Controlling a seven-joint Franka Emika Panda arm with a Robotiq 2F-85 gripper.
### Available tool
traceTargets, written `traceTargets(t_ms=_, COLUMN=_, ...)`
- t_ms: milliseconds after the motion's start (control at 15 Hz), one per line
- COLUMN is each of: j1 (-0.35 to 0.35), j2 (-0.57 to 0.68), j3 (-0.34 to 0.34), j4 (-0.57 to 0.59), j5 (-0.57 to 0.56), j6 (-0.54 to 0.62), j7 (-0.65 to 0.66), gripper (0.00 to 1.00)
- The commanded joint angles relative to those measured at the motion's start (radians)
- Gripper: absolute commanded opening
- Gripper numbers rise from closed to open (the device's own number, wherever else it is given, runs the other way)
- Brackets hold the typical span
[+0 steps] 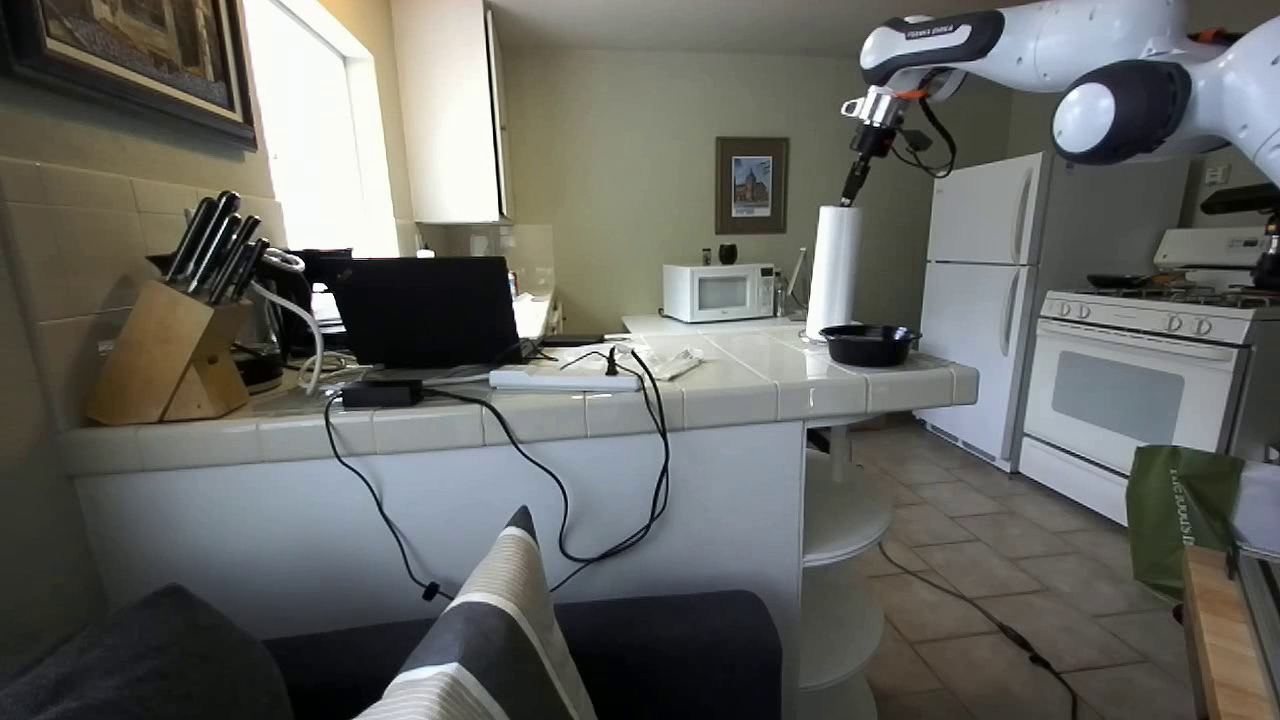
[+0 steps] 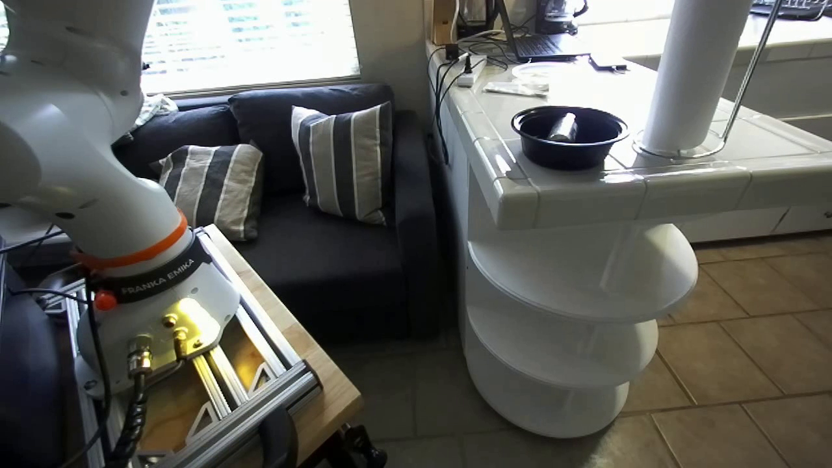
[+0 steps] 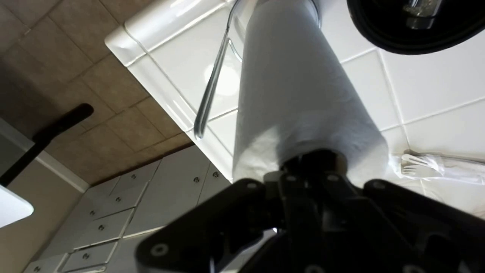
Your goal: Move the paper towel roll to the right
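The paper towel roll (image 1: 834,270) stands on the tiled counter, leaning slightly in an exterior view. Its lower part and wire holder base show in an exterior view (image 2: 689,78); its top is out of frame there. In the wrist view the roll (image 3: 299,87) fills the middle, its open core facing me. My gripper (image 1: 850,196) points down at the roll's top. In the wrist view its fingers (image 3: 312,172) are at the core opening. The tips are hidden in the dark core; I cannot tell whether anything is between them.
A black round pan (image 2: 536,148) with a shiny cylinder in it stands beside the roll, near the counter edge. The holder's metal side arm (image 3: 212,91) rises beside the roll. Wrapped plastic cutlery (image 3: 420,165), a power strip (image 1: 565,380) and a laptop (image 1: 425,310) are on the counter.
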Motion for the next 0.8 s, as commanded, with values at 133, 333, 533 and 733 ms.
traceTargets(t_ms=133, j1=-0.017, j2=0.031, j3=0.01, j4=0.075, j5=0.016, j6=-0.045, j7=0.011, gripper=0.04)
traceTargets(t_ms=333, j1=-0.015, j2=0.035, j3=0.01, j4=0.084, j5=0.013, j6=-0.053, j7=0.009, gripper=0.22)
traceTargets(t_ms=533, j1=-0.013, j2=0.036, j3=0.011, j4=0.094, j5=0.011, j6=-0.056, j7=0.01, gripper=0.07)
traceTargets(t_ms=733, j1=-0.011, j2=0.036, j3=0.012, j4=0.103, j5=0.009, j6=-0.058, j7=0.011, gripper=0.0)
